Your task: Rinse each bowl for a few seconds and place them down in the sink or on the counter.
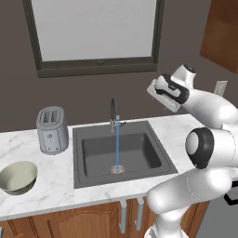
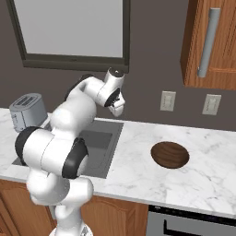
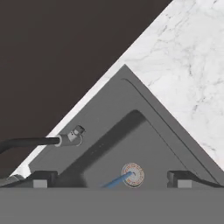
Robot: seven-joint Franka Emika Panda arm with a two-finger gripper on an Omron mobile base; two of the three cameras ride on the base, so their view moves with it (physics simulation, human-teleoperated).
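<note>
We are holding our hand (image 3: 109, 179) wide open and empty, hanging high above the square dark grey sink (image 3: 131, 131), where a thin blue stream is running from the slim dark arched faucet (image 1: 114, 111) onto the round metal drain (image 3: 132, 174) below our fingertips (image 3: 41, 179). The pale cream-green glossy bowl (image 1: 17, 177) is sitting on the white marble surface (image 1: 46, 186) well off to one side of our hand, past the silver toaster (image 1: 52, 130); the dark brown wood-like bowl (image 2: 170, 154) is sitting well off to the other side.

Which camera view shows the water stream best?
The left base view: the water stream runs full length from faucet to drain. The hand view catches its lower end; in the right base view the arm blocks it.
</note>
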